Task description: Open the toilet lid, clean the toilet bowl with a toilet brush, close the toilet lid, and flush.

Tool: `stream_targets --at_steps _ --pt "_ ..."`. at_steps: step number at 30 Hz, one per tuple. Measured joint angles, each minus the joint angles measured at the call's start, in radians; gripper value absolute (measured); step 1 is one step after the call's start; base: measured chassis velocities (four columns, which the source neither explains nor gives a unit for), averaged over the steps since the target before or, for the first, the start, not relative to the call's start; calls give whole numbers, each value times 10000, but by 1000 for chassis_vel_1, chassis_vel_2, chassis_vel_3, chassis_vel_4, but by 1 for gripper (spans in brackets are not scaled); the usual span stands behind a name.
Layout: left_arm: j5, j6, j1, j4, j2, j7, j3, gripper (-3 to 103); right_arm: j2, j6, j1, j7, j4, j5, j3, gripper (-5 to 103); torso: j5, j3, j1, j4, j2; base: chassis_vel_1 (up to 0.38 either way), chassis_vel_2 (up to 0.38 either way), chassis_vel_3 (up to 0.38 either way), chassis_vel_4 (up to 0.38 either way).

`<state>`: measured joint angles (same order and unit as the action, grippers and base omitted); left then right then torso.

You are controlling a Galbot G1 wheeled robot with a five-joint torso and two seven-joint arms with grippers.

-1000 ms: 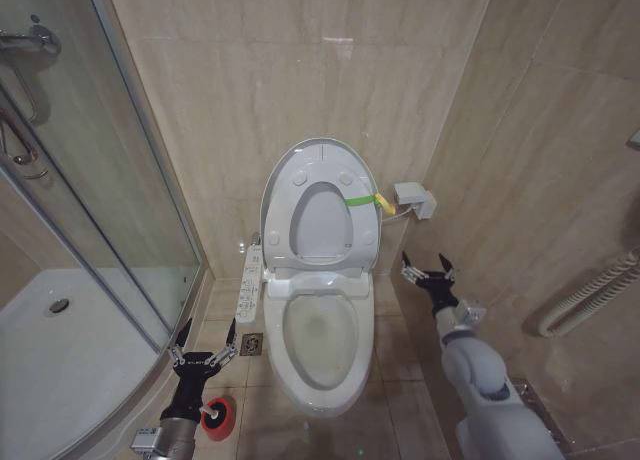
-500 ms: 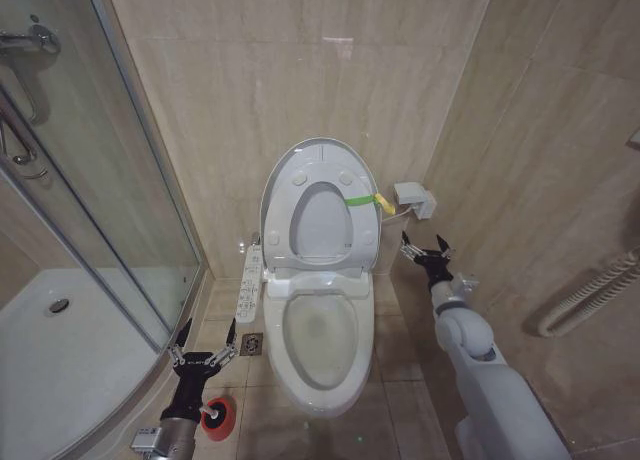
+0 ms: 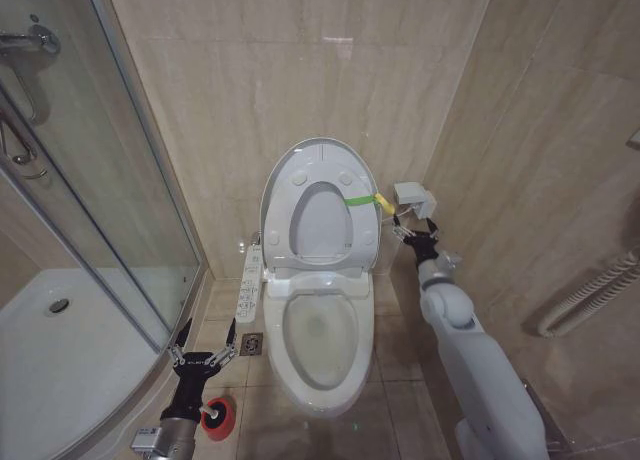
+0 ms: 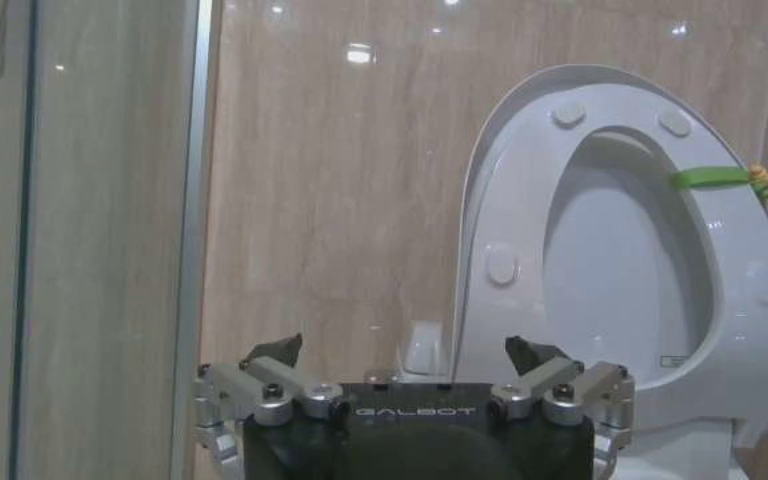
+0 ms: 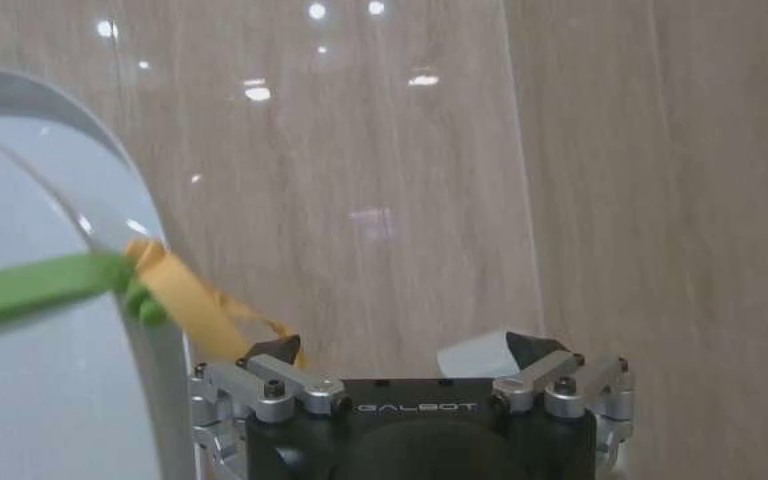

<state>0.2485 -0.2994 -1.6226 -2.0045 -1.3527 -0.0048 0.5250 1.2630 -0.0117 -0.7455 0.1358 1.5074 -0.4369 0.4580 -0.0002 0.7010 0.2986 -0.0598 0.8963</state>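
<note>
The toilet lid (image 3: pixel 305 170) stands raised against the back wall with the ring seat up in front of it. A green-and-yellow tab (image 3: pixel 368 200) sticks out of its right edge. Below lies the uncovered toilet bowl (image 3: pixel 320 335). My right gripper (image 3: pixel 414 227) is open just right of the tab, a little below it. In the right wrist view the right gripper (image 5: pixel 404 345) has the yellow tab end (image 5: pixel 177 285) beside one finger, not between them. My left gripper (image 3: pixel 203 342) hangs open at the lower left, above the toilet brush (image 3: pixel 218 416) in its red holder on the floor. The left gripper (image 4: pixel 404 350) faces the back wall, left of the lid (image 4: pixel 518 200).
A long white button panel (image 3: pixel 249 283) runs along the bowl's left side, with a floor drain (image 3: pixel 250 345) beside it. A glass shower enclosure (image 3: pixel 110 200) closes the left. A white wall box (image 3: pixel 412 195) and a hose (image 3: pixel 590 295) are on the right wall.
My right gripper has risen and moved left toward the lid's tab. The left arm, the lid and the brush have stayed put.
</note>
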Motion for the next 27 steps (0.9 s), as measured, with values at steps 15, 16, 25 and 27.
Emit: stream_targets --at_steps 15,16,25,27 --pt "0 0 0 0 0 0 0 99 163 673 1514 -399 -1937 454 -244 100 1 0 -1 -1 0 0 0 0 0" --pt "0 0 0 0 0 0 0 99 163 673 1514 -399 -1937 454 -244 100 1 0 -1 -1 0 0 0 0 0" --pt "0 0 0 0 0 0 0 99 4 845 2019 -549 -2543 483 -399 100 2 -1 -1 0 0 0 0 0 0" --pt "0 0 0 0 0 0 0 99 57 897 2146 -580 -2687 552 -418 100 3 -1 -1 0 0 0 0 0 0"
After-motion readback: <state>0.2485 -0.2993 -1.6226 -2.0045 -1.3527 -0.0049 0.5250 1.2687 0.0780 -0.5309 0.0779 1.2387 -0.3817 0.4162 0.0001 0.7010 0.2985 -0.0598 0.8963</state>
